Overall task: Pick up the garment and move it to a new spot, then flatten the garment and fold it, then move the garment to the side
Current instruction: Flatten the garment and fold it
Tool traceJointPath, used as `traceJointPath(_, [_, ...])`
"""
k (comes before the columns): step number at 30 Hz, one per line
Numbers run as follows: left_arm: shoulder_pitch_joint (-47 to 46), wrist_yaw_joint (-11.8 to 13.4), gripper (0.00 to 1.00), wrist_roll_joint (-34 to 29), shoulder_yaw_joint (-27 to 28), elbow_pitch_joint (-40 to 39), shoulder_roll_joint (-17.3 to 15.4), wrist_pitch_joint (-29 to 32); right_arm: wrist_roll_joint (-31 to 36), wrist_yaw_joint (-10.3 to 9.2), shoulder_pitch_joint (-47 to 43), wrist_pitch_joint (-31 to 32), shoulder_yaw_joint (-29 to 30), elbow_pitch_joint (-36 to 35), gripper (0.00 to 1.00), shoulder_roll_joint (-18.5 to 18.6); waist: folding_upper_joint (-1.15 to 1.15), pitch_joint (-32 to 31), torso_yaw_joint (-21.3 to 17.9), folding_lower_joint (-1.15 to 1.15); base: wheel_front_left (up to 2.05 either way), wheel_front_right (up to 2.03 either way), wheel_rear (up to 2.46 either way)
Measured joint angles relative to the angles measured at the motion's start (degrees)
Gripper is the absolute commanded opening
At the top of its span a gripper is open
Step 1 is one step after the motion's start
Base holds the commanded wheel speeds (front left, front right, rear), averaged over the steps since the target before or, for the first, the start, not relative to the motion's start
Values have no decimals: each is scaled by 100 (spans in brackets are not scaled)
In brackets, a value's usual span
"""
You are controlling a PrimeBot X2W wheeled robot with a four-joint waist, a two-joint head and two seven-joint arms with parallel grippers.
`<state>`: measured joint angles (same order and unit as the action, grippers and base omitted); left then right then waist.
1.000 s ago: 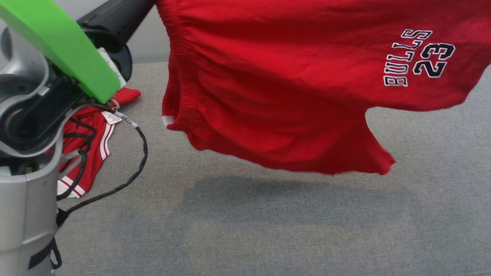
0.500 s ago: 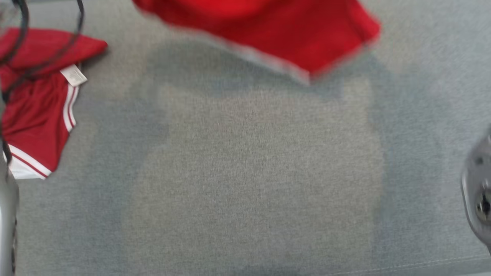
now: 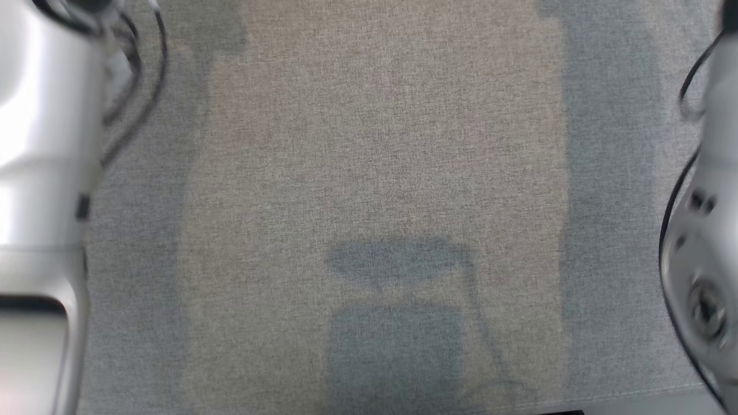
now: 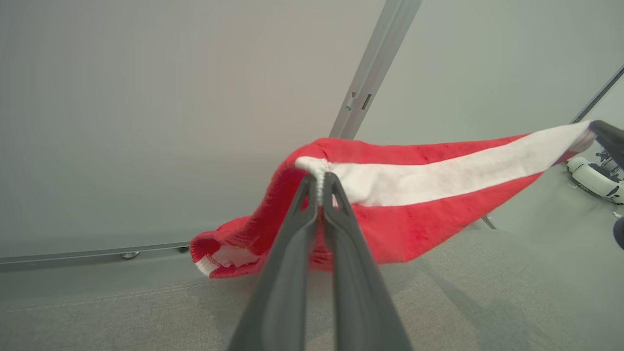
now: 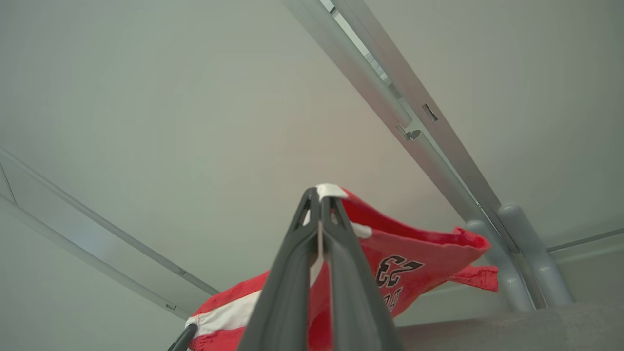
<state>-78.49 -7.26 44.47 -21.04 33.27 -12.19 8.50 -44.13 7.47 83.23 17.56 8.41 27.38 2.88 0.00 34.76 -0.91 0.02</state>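
Left claw [image 4: 320, 179]: in the lower middle of the left wrist view we see its two dark fingers pressed together, pinching a white-trimmed edge of the garment [image 4: 414, 214].
Right claw [image 5: 319, 195]: in the lower middle of the right wrist view we see it clamped the same way on a white hem.
Garment: red with a white band, it is off the counter [image 3: 375, 144]. In the left wrist view it stretches from the fingertips to the upper right. In the right wrist view it sags below and to the right of the tips, showing a dark "23".
Forearms: we see the pale left forearm [image 3: 40, 144] and right forearm [image 3: 703, 259] at the edges of the head view.
Counter: grey cloth, shadowed at lower centre.
Wall [image 4: 146, 97]: pale, crossed by a metal rail [image 4: 375, 63].
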Motion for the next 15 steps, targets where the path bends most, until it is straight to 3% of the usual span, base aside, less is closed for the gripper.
traceJointPath(4, [942,-10,0,582,-472,-271,-143,-603,-243,0,-1275,24,-237,-471,0,51,0,-89,16,-1,0,0,0])
traceJointPath(11, [2992,-12,0,1345,-1386,-918,-631,-1729,-561,0,-4095,78,-419,-1652,0,656,0,-642,30,-2,0,0,0])
traceJointPath(15, [3765,-13,0,1401,-1608,-1182,-845,-2162,-430,1,-5400,74,-682,-2375,0,1015,0,-1017,65,-3,0,0,0])
